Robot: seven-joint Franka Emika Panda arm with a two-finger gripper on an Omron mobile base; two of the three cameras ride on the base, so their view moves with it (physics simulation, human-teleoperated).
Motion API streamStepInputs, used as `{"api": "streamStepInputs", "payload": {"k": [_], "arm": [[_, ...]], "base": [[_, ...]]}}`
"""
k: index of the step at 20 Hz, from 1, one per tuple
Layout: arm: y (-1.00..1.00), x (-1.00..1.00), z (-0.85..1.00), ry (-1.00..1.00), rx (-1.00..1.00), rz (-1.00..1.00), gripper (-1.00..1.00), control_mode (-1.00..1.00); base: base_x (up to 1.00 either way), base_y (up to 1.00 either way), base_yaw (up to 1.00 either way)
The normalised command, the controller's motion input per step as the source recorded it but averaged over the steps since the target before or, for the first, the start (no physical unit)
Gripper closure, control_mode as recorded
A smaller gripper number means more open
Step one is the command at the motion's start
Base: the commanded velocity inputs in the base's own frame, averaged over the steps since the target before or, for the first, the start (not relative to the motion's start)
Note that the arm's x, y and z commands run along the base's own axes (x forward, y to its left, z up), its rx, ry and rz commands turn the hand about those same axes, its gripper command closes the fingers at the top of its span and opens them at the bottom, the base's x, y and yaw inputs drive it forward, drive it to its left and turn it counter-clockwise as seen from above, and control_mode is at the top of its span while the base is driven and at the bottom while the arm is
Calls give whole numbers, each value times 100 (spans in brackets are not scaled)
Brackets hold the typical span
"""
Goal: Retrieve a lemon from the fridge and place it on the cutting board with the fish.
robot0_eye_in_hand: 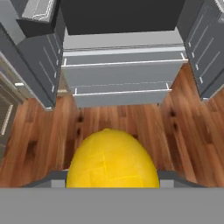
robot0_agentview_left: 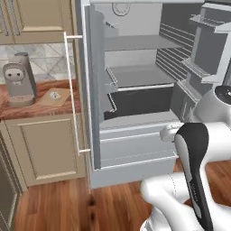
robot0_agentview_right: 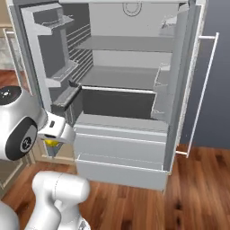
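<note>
While your gripper (robot0_agentview_right: 52,144) clamps the lemon (robot0_eye_in_hand: 112,159) outside the open fridge (robot0_agentview_left: 135,90), the cutting board (robot0_agentview_left: 54,97) left of it awaits.

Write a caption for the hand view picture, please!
Gripper holds the lemon above the wood floor, facing the open fridge.

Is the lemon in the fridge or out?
Out. The lemon sits in the end effector, over wood floor before the open fridge.
</note>
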Motion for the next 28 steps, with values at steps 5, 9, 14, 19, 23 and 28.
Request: {"api": "streamStepInputs", "payload": {"k": [5,9,14,19,23,28], "arm": [[0,0,0,0,0,0,100,100],[0,0,0,0,0,0,100,100],[0,0,0,0,0,0,100,100],[0,0,0,0,0,0,100,100],[0,0,0,0,0,0,100,100],[0,0,0,0,0,0,100,100]], "base": [[-28,94,0],[-12,96,0],[0,72,0],[19,49,0],[47,39,-1],[59,44,-2]]}}
